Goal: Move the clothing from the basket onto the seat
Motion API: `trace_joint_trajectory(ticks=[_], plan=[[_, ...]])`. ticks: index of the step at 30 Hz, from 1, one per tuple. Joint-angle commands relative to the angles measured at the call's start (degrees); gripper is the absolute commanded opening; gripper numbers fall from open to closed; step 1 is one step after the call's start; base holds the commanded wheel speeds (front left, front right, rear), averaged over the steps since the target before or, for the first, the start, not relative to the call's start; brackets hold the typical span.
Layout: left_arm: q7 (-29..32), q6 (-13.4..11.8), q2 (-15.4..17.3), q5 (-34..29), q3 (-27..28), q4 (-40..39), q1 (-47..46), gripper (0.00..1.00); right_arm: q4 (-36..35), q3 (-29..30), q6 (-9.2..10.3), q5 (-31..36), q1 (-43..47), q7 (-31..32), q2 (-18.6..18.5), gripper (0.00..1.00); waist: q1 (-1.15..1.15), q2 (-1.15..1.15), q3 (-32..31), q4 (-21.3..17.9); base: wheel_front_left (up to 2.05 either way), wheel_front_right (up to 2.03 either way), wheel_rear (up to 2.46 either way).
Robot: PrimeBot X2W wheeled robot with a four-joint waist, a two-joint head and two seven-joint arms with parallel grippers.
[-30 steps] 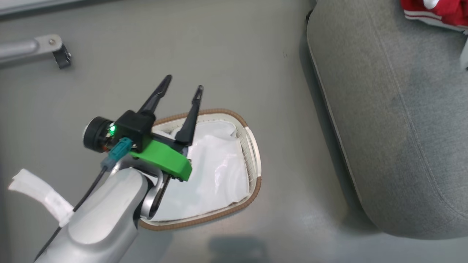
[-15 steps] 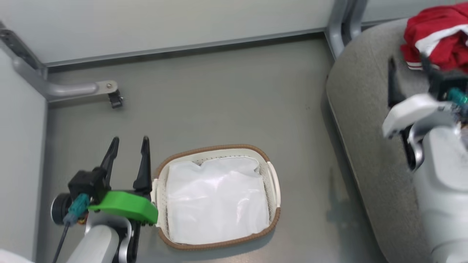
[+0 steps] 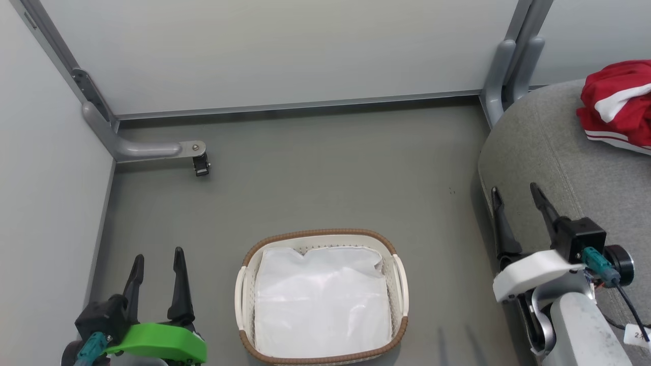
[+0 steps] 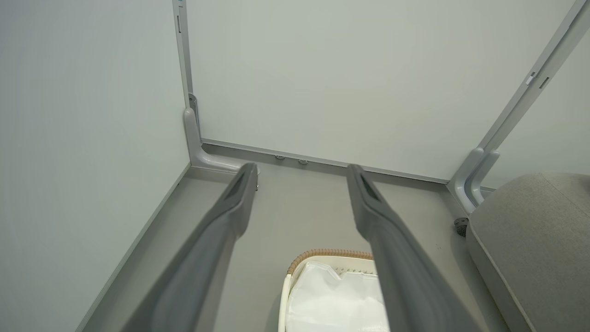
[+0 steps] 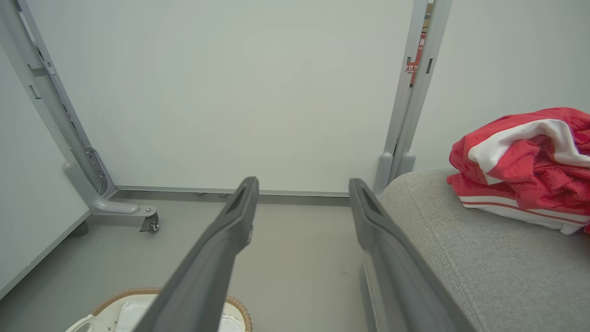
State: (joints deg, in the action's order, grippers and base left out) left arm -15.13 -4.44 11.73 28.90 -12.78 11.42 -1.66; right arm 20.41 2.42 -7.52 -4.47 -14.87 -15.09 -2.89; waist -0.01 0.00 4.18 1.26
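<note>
Red clothing (image 3: 615, 109) heaped on grey seat (image 3: 554, 152). White basket (image 3: 320, 235) on floor (image 3: 305, 178), holding white sheet (image 3: 320, 305). Wide and empty: left tool (image 3: 158, 255), right tool (image 3: 514, 189).

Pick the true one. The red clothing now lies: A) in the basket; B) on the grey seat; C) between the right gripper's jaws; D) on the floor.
B: the clothing lies bunched on the seat, and the basket holds a white sheet.
</note>
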Motion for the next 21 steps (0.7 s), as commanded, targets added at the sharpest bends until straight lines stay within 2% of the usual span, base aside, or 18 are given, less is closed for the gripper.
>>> trace_joint_trajectory(ticks=[1, 10, 21], plan=[[-0.02, 0.54, -0.32, -0.56, 0.66, 0.10, 1.47, 1.00, -1.37, -0.79, 0.06, -1.33, 2.21, -0.10, -0.13, 1.00, 0.01, 0.00, -0.73, 0.29, 0.00, 0.00, 0.00], [-0.02, 2.61, -2.86, -2.71, 1.72, 0.60, 4.77, 1.00, -5.65, -3.37, 0.06, -3.58, 9.53, -0.11, -0.12, 1.00, 0.01, 0.00, -2.28, 0.92, 0.00, 0.00, 0.00], [-0.02, 4.06, -4.03, -3.48, 2.48, 1.61, 5.09, 1.00, -6.15, -4.09, 0.06, -5.61, 12.00, -0.11, -0.11, 1.00, 0.01, 0.00, -2.60, 0.86, 0.00, 0.00, 0.00]])
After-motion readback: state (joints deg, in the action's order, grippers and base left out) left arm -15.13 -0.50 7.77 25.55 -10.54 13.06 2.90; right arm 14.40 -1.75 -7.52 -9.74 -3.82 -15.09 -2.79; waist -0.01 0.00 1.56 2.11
